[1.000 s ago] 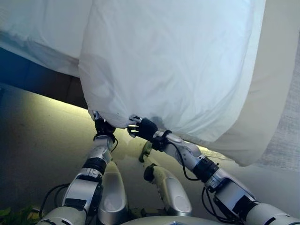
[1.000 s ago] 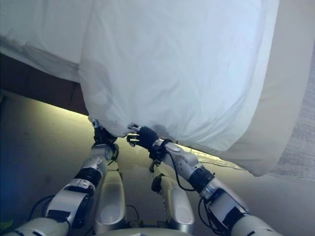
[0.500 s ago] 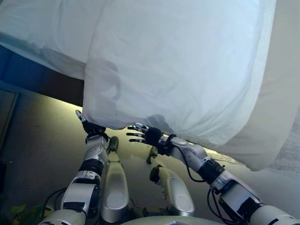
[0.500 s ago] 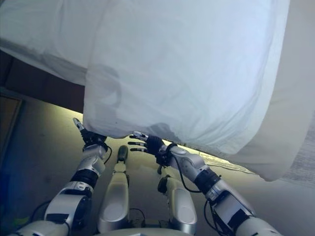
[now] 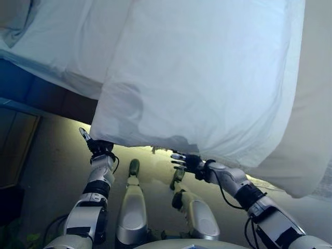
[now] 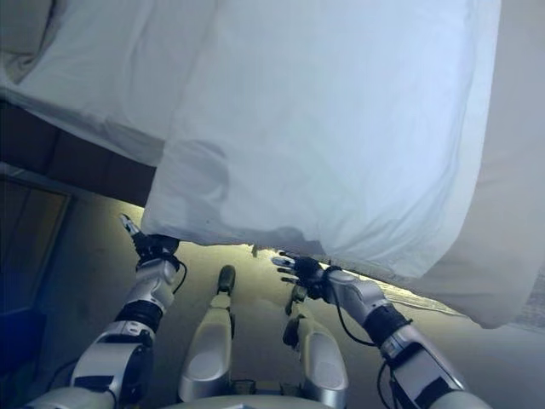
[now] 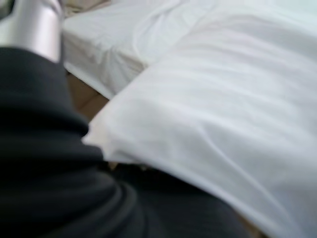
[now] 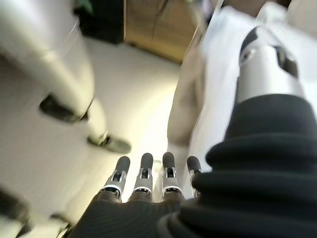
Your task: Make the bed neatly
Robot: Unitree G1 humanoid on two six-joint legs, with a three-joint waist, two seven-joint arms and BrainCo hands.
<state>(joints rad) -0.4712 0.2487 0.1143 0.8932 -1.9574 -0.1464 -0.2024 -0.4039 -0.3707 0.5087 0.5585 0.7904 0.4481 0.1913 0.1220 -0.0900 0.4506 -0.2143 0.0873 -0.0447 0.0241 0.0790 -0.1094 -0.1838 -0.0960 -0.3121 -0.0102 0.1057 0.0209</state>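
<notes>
A white duvet (image 5: 207,78) lies over the bed and its lower edge hangs past the bed's side above both hands. A white sheet (image 5: 62,41) covers the mattress to its left. My left hand (image 5: 93,146) is below the duvet's left corner, fingers straight, holding nothing. My right hand (image 5: 185,162) is just under the duvet's edge, fingers (image 8: 143,173) straight and spread, empty. In the left wrist view the duvet (image 7: 223,124) shows close past the dark cover.
A beige cover (image 5: 316,104) hangs down the bed's right side under the duvet. The dark bed base (image 5: 41,93) runs below the sheet, with a lit strip along the floor. A brown cabinet (image 5: 15,150) stands on the floor at the left.
Both hands were at the duvet's lower edge a second ago; the right has opened and dropped away from it, and the left, already open, has risen. The right hand has moved right. The camera has shifted too.
</notes>
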